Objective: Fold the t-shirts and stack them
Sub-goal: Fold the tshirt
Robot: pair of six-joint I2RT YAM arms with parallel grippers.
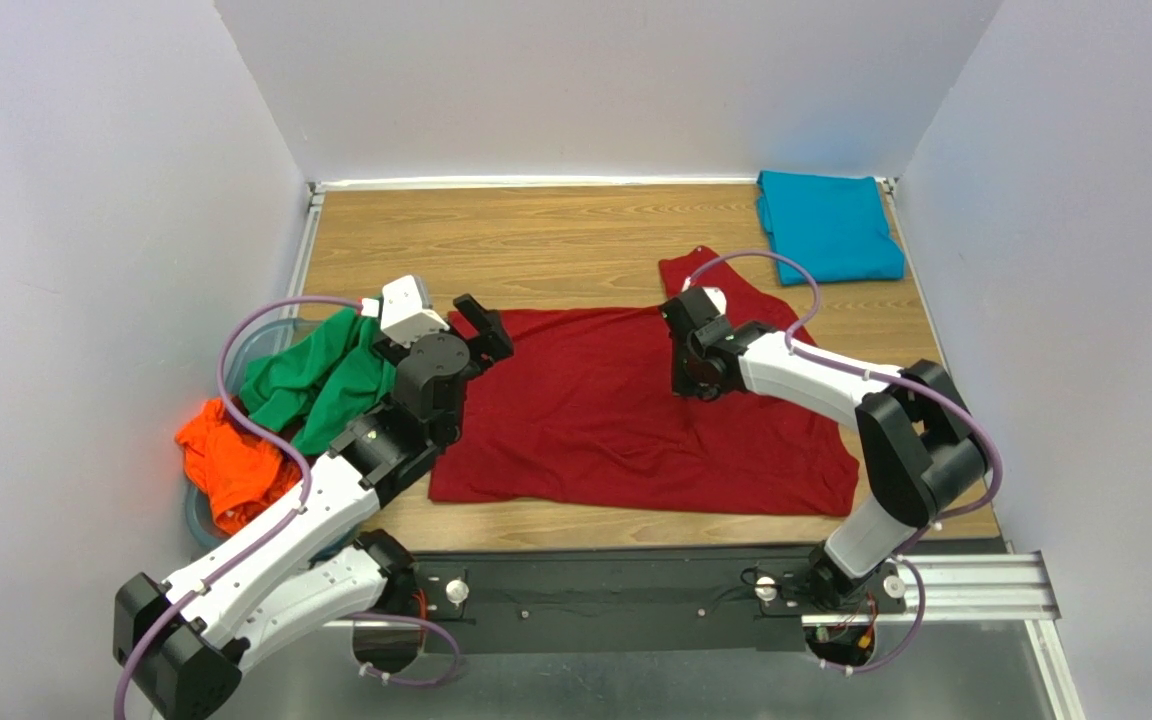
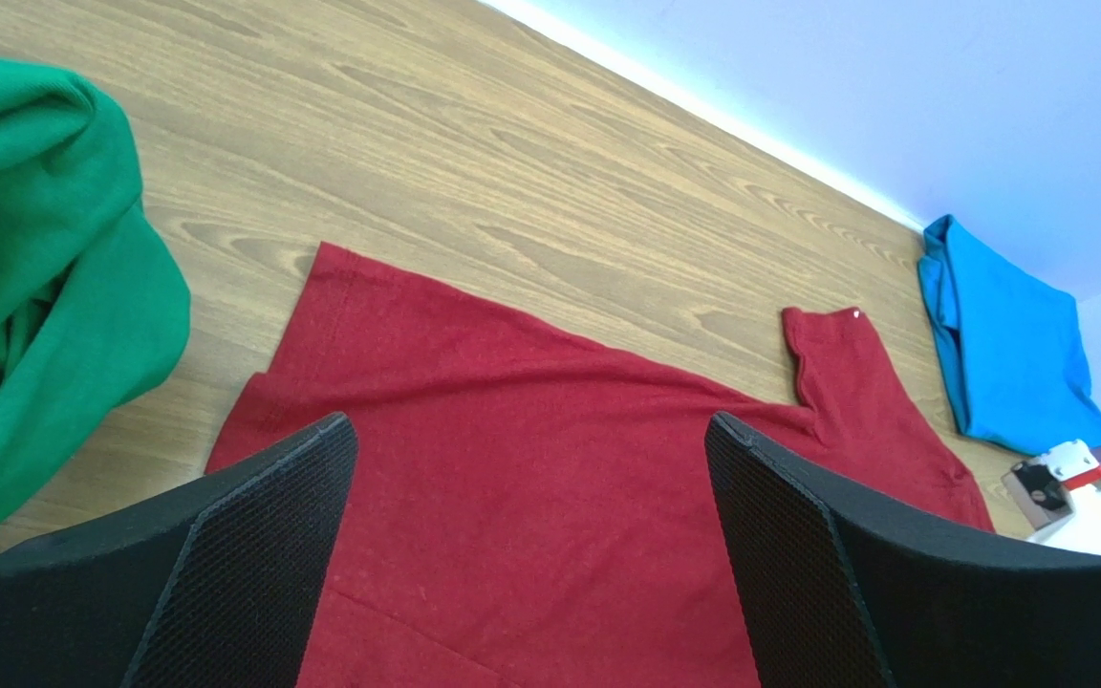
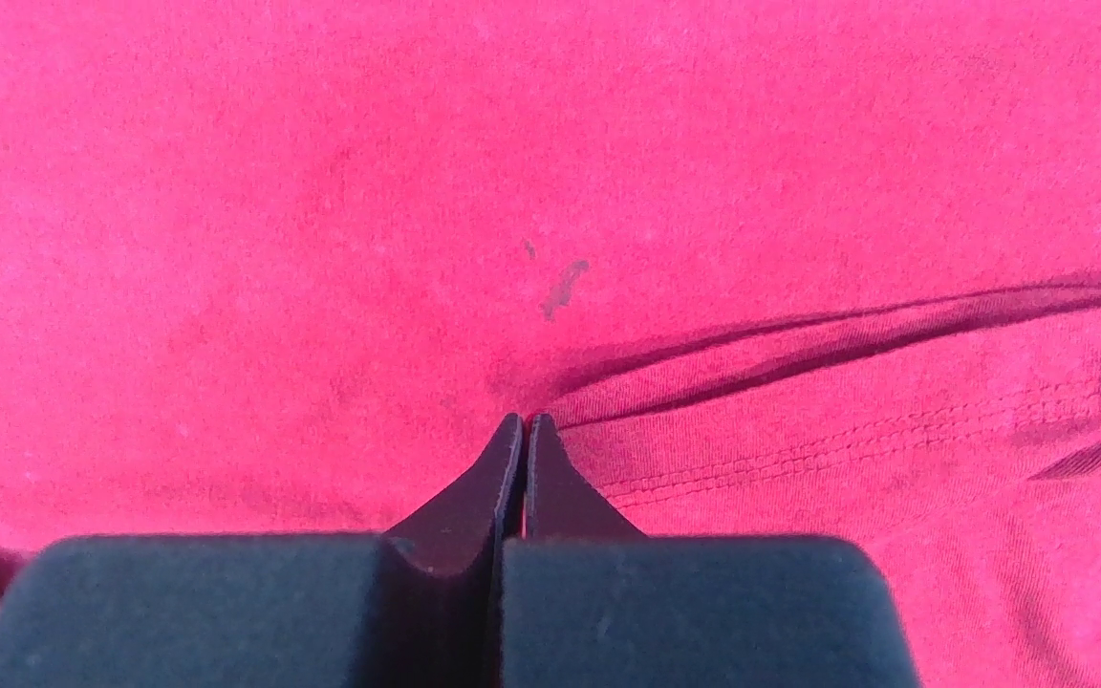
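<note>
seen from above, with 12 o'clock away from the arms: the middle t-shirt [image 1: 612, 420] lies flat on the table [image 1: 537, 240], one sleeve [image 1: 702, 270] reaching toward 12 o'clock. a second t-shirt [image 1: 830, 225] lies apart from it in the table's 1 o'clock corner. at 9 o'clock a third t-shirt [image 1: 312, 383] lies in a basket at the table's left edge, with a fourth t-shirt [image 1: 229, 458] beside it at 8 o'clock, in the same basket. the left gripper [image 1: 482, 330] is over the middle t-shirt's 10 o'clock corner. the right gripper [image 3: 525, 430] has its tips together on the cloth just below the sleeve.
</note>
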